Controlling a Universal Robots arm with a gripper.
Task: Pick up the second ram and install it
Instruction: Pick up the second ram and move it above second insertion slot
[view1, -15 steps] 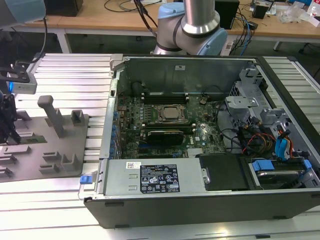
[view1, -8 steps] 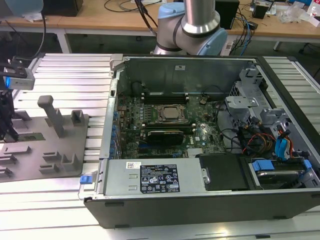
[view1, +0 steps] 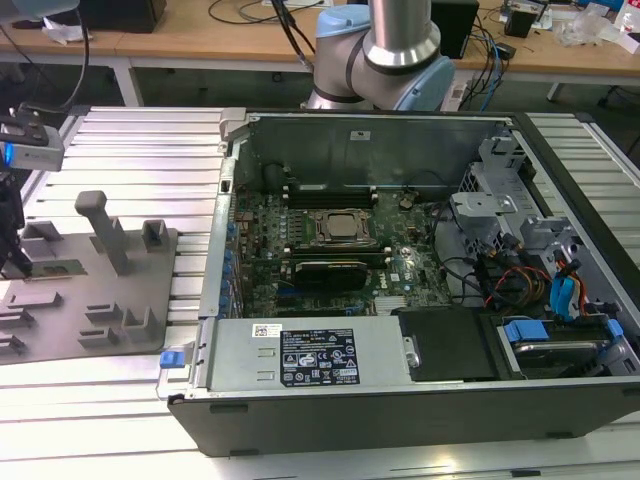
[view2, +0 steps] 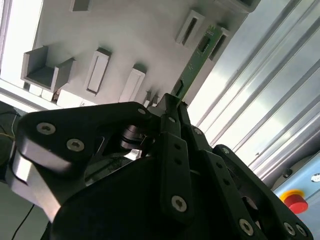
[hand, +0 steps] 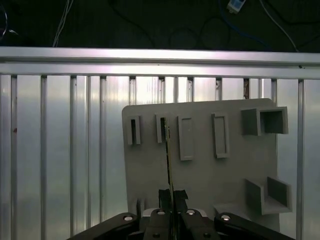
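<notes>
The gripper (hand: 172, 196) hangs at the exterior view's far left, over the grey fixture tray (view1: 155, 275). In both wrist views its fingers (hand: 164, 196) are pressed together on the second ram (hand: 168, 160), pinching the green stick near one end. The rest of the board runs out edge-on toward a narrow slot (hand: 161, 129) in the tray. We can't tell whether that far end is seated there or already clear.

We judge the step in hand to be the pick from the tray. To do it well:
- Keep the pinch square on the board faces, w/ no twist.
- Lift straight along the slot so the thin board doesn't bind or flex.
- Keep the stick vertical btwn the pads, since a one-end grip lets it droop or swing.

Further to the exterior view's right sits the open PC chassis (view1: 400, 400), close beside the tray. In it are the processor socket (view1: 340, 228) and the black memory slots (view1: 330, 190).

Counts, L to R:
- 1 ram in the grip.
- On the tray, per the first wrist view: 2 narrow slots, 2 raised rectangular frames (hand: 220, 135) and 2 open box brackets (hand: 265, 121).
- 1 tall post (view1: 98, 230) in the exterior view.
- 1 socket, w/ 2 slot banks, one on ea. side of it. Single slots are too small to count.
- 1 red stop button (view2: 296, 202).
</notes>
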